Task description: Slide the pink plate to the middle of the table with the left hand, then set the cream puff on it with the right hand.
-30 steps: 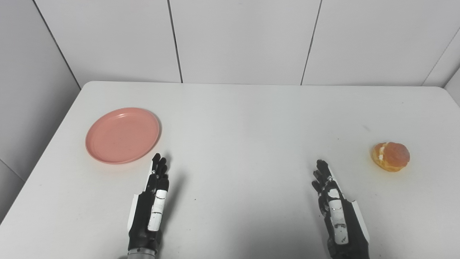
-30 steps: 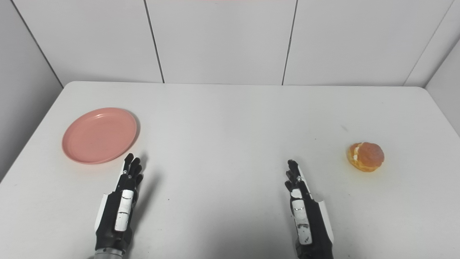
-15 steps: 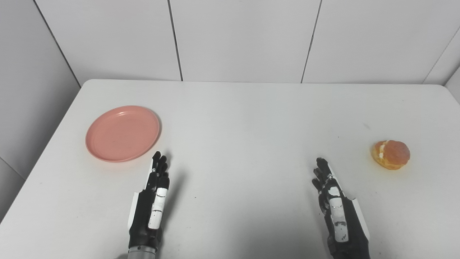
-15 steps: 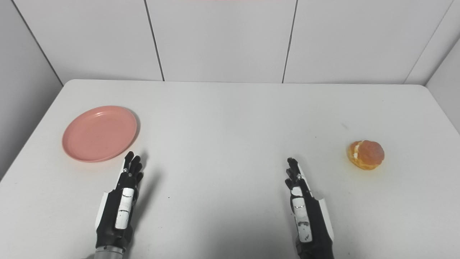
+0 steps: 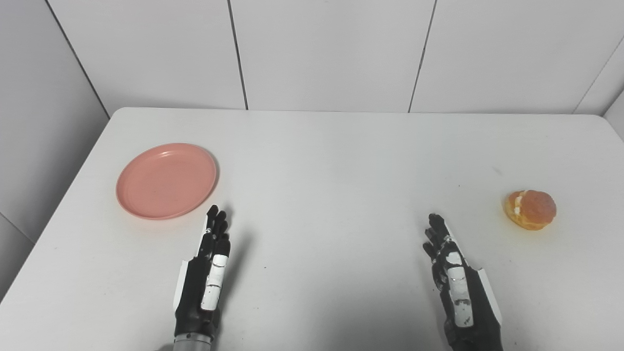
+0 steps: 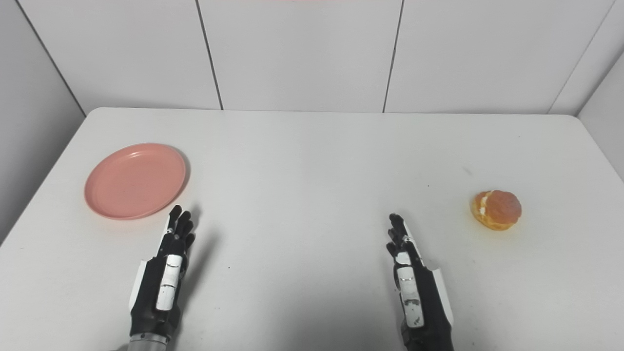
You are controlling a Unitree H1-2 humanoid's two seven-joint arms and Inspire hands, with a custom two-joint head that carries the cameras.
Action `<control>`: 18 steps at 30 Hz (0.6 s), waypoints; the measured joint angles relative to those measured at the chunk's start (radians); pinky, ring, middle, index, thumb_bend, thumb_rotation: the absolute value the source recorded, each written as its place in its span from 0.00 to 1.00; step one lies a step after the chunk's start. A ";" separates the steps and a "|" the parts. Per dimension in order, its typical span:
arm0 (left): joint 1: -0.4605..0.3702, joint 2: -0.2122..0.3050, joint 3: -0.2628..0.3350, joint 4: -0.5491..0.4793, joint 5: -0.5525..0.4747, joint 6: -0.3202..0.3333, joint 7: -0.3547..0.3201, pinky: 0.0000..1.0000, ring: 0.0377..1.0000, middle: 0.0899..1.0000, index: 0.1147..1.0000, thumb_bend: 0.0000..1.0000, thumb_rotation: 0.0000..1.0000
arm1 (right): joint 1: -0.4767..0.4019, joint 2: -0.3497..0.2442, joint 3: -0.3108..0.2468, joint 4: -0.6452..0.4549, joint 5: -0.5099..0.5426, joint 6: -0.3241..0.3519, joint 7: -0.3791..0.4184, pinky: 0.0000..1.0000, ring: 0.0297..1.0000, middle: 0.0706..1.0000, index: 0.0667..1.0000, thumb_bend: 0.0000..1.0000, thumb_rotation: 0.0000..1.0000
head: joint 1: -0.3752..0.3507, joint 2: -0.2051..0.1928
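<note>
Nearest the camera, the left hand hovers low over the desk, fingers straight and together, pointing away, holding nothing. Its fingertips lie just beside the near right rim of the pink plate but do not touch it. The right hand is posed the same way on the other side, extended and empty, with the cream puff ahead of it and off to its right, clearly apart.

Compared with half a second ago, nothing has shifted: both hands, the plate and the puff sit in the same places. Over the full second the whole view moved slightly upward, which reads as a small camera tilt and not a move of the objects. So the task appears not yet begun; both hands are waiting at the start pose.

Farther out, the plate rests flat near the desk's left edge, well away from the middle, which is bare. The left hand probably needs to reach past or onto the plate's rim before it can drag it rightward; the puff comes afterward.
</note>
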State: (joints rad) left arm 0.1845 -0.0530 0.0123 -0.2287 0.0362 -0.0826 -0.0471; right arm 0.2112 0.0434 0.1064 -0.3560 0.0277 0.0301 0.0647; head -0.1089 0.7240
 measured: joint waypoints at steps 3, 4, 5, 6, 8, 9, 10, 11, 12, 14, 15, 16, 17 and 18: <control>0.000 0.000 0.000 0.000 0.000 0.000 0.000 1.00 1.00 1.00 1.00 0.81 0.92 | 0.000 0.000 0.000 0.000 0.001 0.000 0.000 1.00 1.00 0.99 0.93 0.84 1.00 | 0.000 0.000; 0.000 0.000 0.000 0.000 0.000 0.000 0.000 1.00 1.00 1.00 1.00 0.81 0.92 | 0.000 0.000 0.000 0.000 0.001 0.000 0.000 1.00 1.00 0.99 0.93 0.84 1.00 | 0.000 0.000; 0.000 0.000 0.000 0.000 0.000 0.000 0.000 1.00 1.00 1.00 1.00 0.81 0.92 | 0.000 0.000 0.000 0.000 0.001 0.000 0.000 1.00 1.00 0.98 0.93 0.84 1.00 | 0.000 0.000; 0.000 0.000 0.000 0.000 0.000 0.000 0.000 1.00 1.00 1.00 1.00 0.81 0.92 | 0.000 0.000 0.000 0.000 0.001 0.000 0.000 1.00 1.00 0.98 0.93 0.84 1.00 | 0.002 0.000; 0.000 0.000 0.000 0.000 0.000 0.000 -0.001 1.00 1.00 1.00 1.00 0.81 0.92 | 0.000 0.000 0.000 0.000 0.001 0.000 0.000 1.00 1.00 0.98 0.93 0.84 1.00 | 0.002 0.000; 0.000 0.000 0.000 0.000 0.000 0.000 -0.001 1.00 1.00 1.00 1.00 0.81 0.92 | 0.000 0.000 0.000 0.000 0.002 0.000 0.000 1.00 1.00 0.98 0.93 0.84 1.00 | 0.002 0.000; 0.000 0.000 0.000 0.000 0.000 0.000 -0.002 1.00 1.00 1.00 1.00 0.82 0.92 | 0.000 0.000 0.000 0.000 0.002 0.000 0.000 1.00 1.00 0.98 0.93 0.84 1.00 | 0.002 0.000; 0.000 0.000 0.000 0.000 0.000 0.000 -0.002 1.00 1.00 1.00 1.00 0.82 0.92 | 0.000 0.000 0.000 0.000 0.002 0.000 0.000 1.00 1.00 0.98 0.93 0.84 1.00 | 0.002 0.000; 0.000 0.000 0.000 0.000 0.000 0.000 -0.002 1.00 1.00 1.00 1.00 0.82 0.92 | 0.000 0.000 0.000 0.000 0.003 0.001 0.000 1.00 1.00 0.98 0.93 0.84 1.00 | 0.002 0.000; 0.000 0.000 0.000 0.000 0.000 0.000 -0.002 1.00 1.00 1.00 1.00 0.82 0.92 | 0.000 0.000 0.000 0.000 0.003 0.001 0.000 1.00 1.00 0.98 0.93 0.84 1.00 | 0.005 -0.003; 0.000 0.000 0.000 0.000 0.000 0.000 -0.002 1.00 1.00 1.00 1.00 0.81 0.92 | 0.000 0.000 -0.001 0.000 0.004 0.001 0.000 1.00 1.00 0.98 0.93 0.84 1.00 | 0.005 -0.003; 0.000 0.000 0.000 0.000 0.000 0.000 -0.002 1.00 1.00 1.00 1.00 0.81 0.92 | 0.000 0.000 -0.001 0.000 0.004 0.001 0.000 1.00 1.00 0.98 0.93 0.84 1.00 | 0.012 -0.008; 0.000 0.000 0.000 0.000 0.000 0.000 -0.002 1.00 1.00 1.00 1.00 0.81 0.92 | 0.000 0.000 -0.002 0.000 0.004 0.001 0.000 1.00 1.00 0.98 0.93 0.84 1.00 | 0.012 -0.008; 0.000 0.000 0.000 0.001 0.000 -0.001 -0.002 1.00 1.00 1.00 1.00 0.80 0.92 | 0.000 0.000 -0.003 0.000 0.005 0.001 0.000 1.00 1.00 0.98 0.93 0.84 1.00 | 0.026 -0.018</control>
State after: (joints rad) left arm 0.1845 -0.0530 0.0119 -0.2281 0.0362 -0.0831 -0.0493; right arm 0.2112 0.0431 0.1039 -0.3557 0.0326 0.0308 0.0648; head -0.0830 0.7057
